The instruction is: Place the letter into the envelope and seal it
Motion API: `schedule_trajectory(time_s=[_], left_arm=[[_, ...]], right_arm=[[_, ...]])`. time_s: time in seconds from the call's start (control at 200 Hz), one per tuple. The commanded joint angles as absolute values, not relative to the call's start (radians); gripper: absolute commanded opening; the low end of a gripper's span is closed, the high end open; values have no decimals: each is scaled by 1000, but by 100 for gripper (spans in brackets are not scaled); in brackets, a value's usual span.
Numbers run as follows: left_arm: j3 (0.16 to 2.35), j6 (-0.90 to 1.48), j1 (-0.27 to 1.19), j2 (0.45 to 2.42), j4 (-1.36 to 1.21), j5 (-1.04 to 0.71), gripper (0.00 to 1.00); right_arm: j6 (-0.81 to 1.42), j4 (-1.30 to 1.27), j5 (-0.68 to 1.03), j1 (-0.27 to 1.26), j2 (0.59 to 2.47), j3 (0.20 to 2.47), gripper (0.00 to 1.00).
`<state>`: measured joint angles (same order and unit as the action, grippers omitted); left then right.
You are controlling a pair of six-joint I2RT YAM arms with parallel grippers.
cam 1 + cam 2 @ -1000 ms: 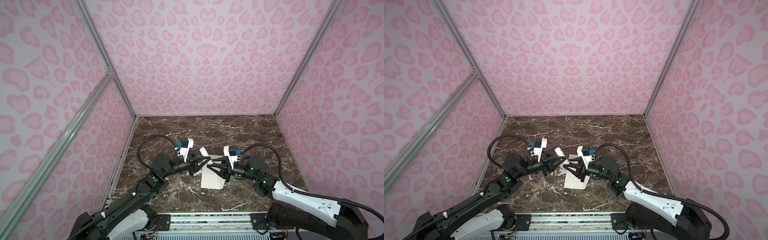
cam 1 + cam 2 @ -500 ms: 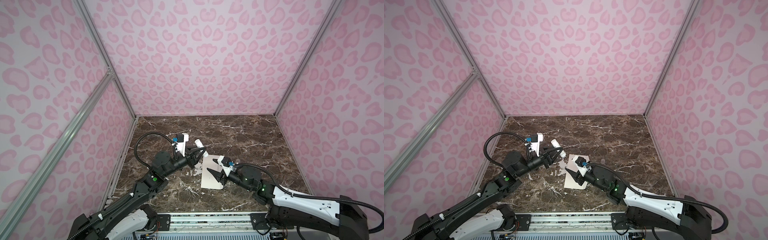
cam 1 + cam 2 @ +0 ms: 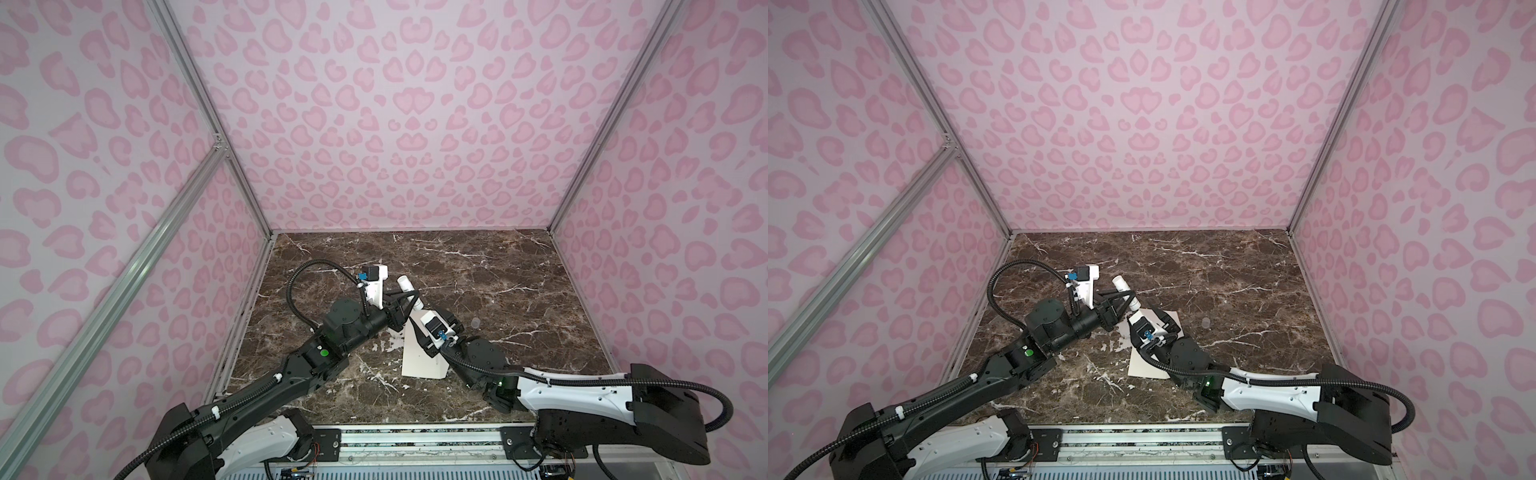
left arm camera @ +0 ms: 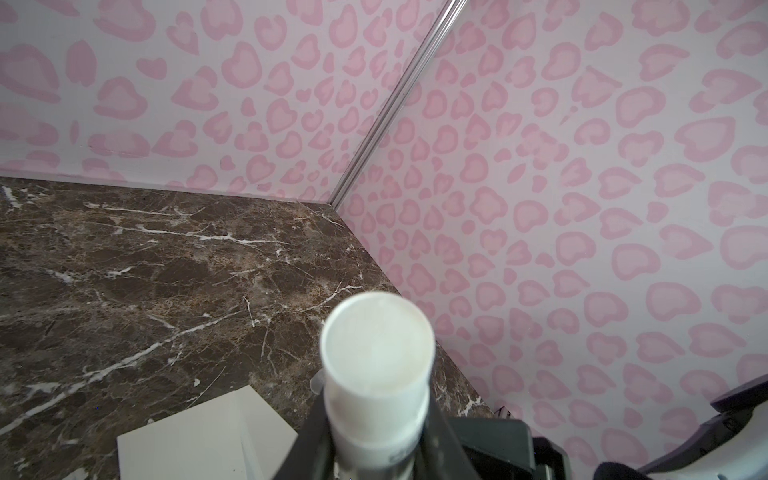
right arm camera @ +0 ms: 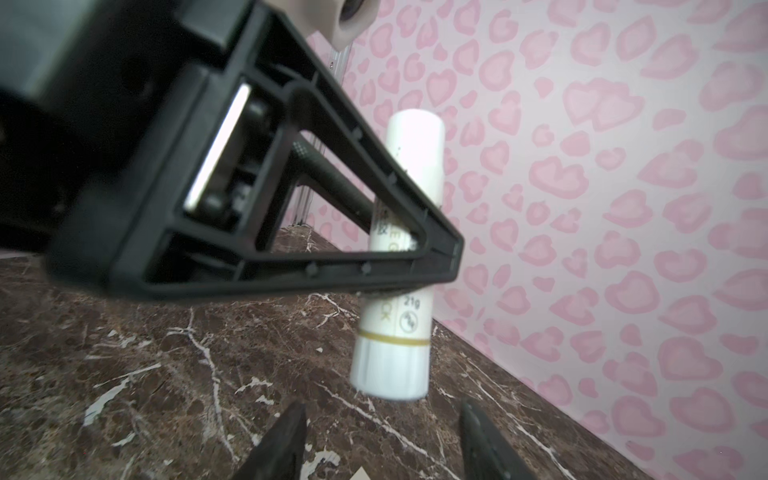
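Left gripper (image 3: 409, 297) clamps the glue stick (image 3: 404, 284) aloft; right gripper (image 5: 382, 405) gapes just below it. The envelope (image 3: 419, 361) lies flat on the table (image 3: 498, 291), centre-near: light, floppy paper, I'd pinch it by an edge

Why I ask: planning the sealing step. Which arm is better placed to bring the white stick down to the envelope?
Left. The left pincer is shut on the white stick, high above the envelope; the right pincer is open and empty.
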<state>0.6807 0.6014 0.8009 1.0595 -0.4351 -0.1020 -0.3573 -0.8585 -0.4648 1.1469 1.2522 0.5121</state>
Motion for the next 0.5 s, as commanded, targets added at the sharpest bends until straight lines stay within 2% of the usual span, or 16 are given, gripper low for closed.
schedule_trajectory(time_s=[0.0, 0.495], left_arm=[[697, 611, 803, 1068, -479, -95, 4], [702, 606, 804, 1074, -468, -99, 4]], right_arm=[[-385, -947, -493, 1149, 1291, 537, 59], [-374, -946, -509, 1147, 1339, 569, 31]])
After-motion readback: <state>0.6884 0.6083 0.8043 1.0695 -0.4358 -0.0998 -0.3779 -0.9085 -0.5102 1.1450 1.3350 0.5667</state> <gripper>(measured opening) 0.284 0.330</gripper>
